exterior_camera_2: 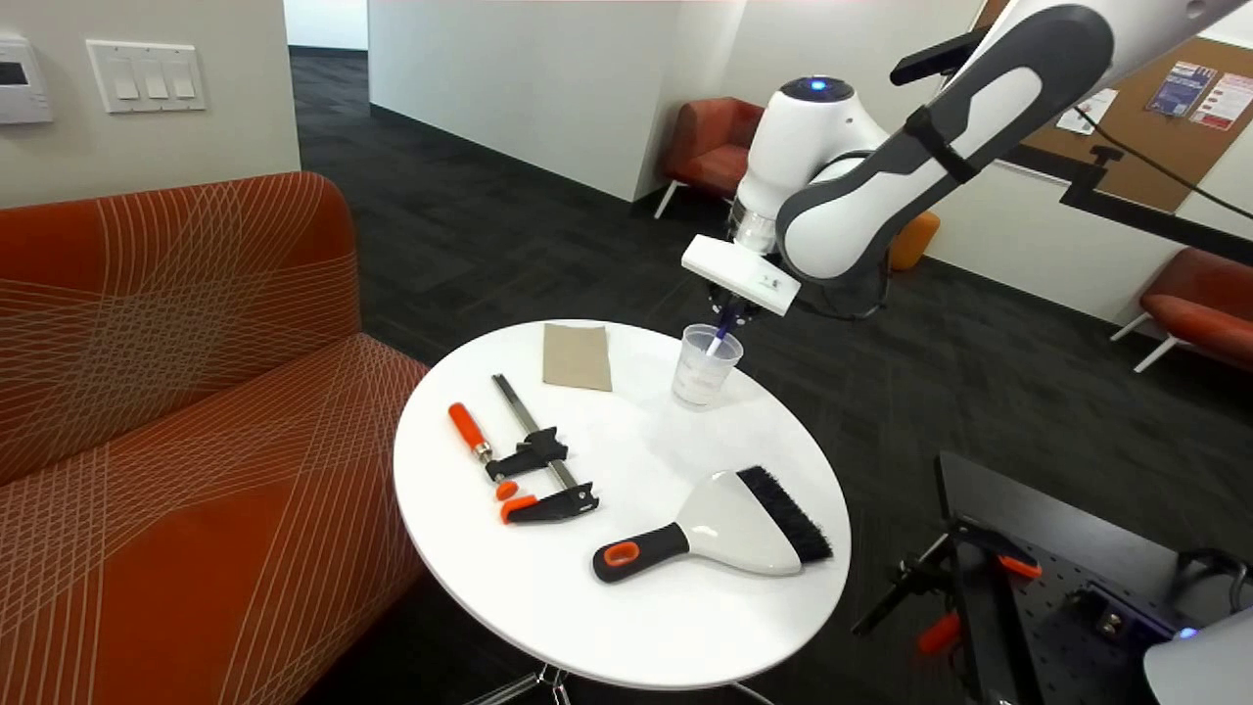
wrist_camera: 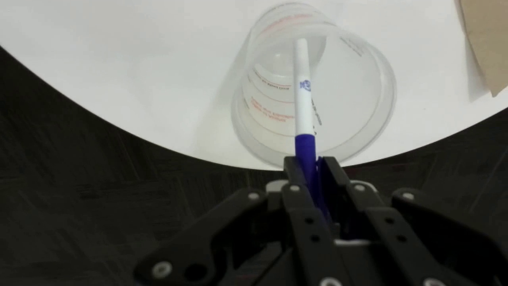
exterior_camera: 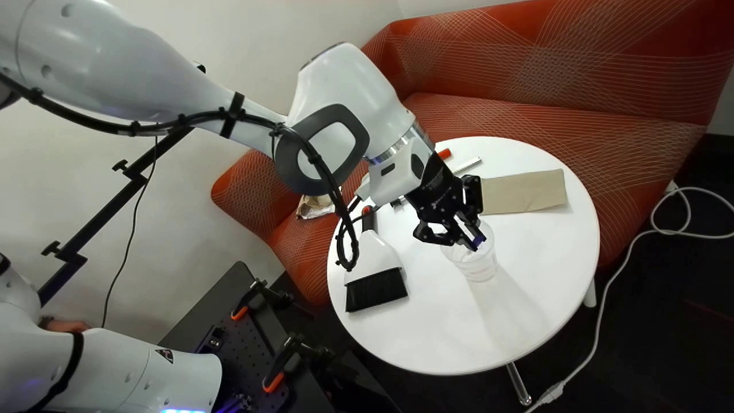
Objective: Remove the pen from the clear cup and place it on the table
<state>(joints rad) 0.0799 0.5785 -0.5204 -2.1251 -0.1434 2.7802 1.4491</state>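
Observation:
The pen has a white barrel and a blue cap end. It shows in the wrist view (wrist_camera: 304, 103) and in an exterior view (exterior_camera_2: 717, 344). The clear cup (exterior_camera_2: 699, 377) stands upright near the edge of the round white table (exterior_camera_2: 626, 627); it also shows in the wrist view (wrist_camera: 388, 99). My gripper (wrist_camera: 310, 161) is shut on the pen's blue end, just above the cup's rim. The pen's white end points down, tilted, inside the cup; I cannot tell whether it touches the bottom. In an exterior view my gripper (exterior_camera: 477, 236) partly covers the cup (exterior_camera: 480, 268).
A flat brown paper piece (exterior_camera_2: 578, 357) lies close to the cup. A bar clamp with orange parts (exterior_camera_2: 538, 450) and a white-and-black hand brush (exterior_camera_2: 739, 519) lie on the table. A red-orange sofa (exterior_camera: 516, 74) stands against the table's far side.

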